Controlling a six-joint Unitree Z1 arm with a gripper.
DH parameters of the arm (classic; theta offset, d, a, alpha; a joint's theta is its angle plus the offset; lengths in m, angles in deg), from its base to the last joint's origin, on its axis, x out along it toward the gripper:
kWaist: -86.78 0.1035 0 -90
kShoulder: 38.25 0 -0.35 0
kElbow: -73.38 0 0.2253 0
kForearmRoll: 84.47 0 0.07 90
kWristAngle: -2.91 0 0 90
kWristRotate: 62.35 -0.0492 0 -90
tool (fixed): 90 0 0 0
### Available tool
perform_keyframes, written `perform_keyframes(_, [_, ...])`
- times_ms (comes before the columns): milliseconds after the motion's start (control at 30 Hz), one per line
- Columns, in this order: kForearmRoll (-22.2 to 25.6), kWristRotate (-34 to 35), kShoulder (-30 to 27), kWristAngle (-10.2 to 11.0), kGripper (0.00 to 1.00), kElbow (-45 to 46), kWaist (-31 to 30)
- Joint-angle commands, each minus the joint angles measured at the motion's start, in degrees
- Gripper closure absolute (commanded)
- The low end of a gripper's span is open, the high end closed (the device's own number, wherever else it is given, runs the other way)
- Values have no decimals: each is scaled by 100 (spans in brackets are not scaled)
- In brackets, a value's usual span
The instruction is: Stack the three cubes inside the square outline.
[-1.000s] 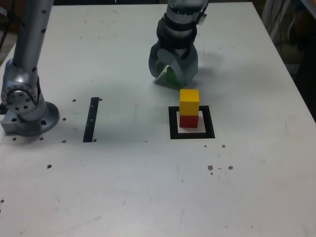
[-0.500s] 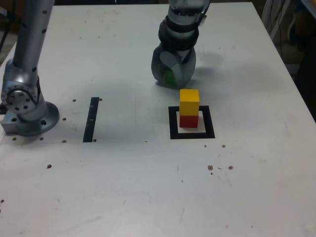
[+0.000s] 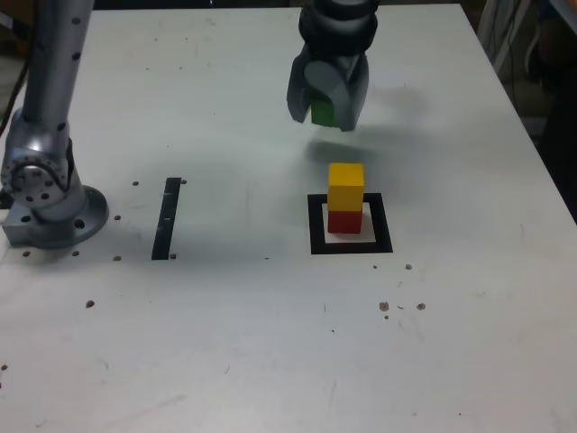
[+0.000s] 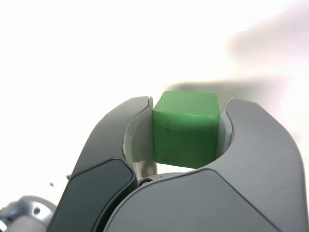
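Note:
The green cube (image 3: 322, 112) is clamped in my gripper (image 3: 326, 115), which hangs above the table behind the stack. The wrist view shows the green cube (image 4: 185, 128) squeezed between both grey fingers (image 4: 128, 140) of the gripper (image 4: 186, 116), off the surface, with its shadow beyond it. In front of it, the yellow cube (image 3: 345, 186) sits on the red cube (image 3: 343, 221) inside the square outline (image 3: 350, 244). The stack stands upright and apart from the gripper.
The arm's grey base (image 3: 50, 203) is bolted at the exterior view's left. A thin black tape strip (image 3: 167, 217) lies between the base and the outline. Small dark specks dot the white table (image 3: 270, 343).
The gripper shut on the green cube and rose with it off the table. The red and yellow stack stayed still.

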Motion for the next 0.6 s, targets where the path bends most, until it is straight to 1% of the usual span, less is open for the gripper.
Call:
perform_keyframes(0, [816, 138, -115, 5, 89, -376, -112])
perform_keyframes(133, [1601, 554, -200, -76, 90, -1132, -483])
perform_keyframes(233, [1926, 914, -268, -196, 91, -1428, -789])
perform_keyframes(400, [2069, 1715, -442, -481, 91, -1317, -1367])
perform_keyframes(467, [2074, 2093, -481, -544, 91, -1231, -1632])
perform_keyframes(567, [2074, 2711, -513, -583, 91, -1165, -2039])
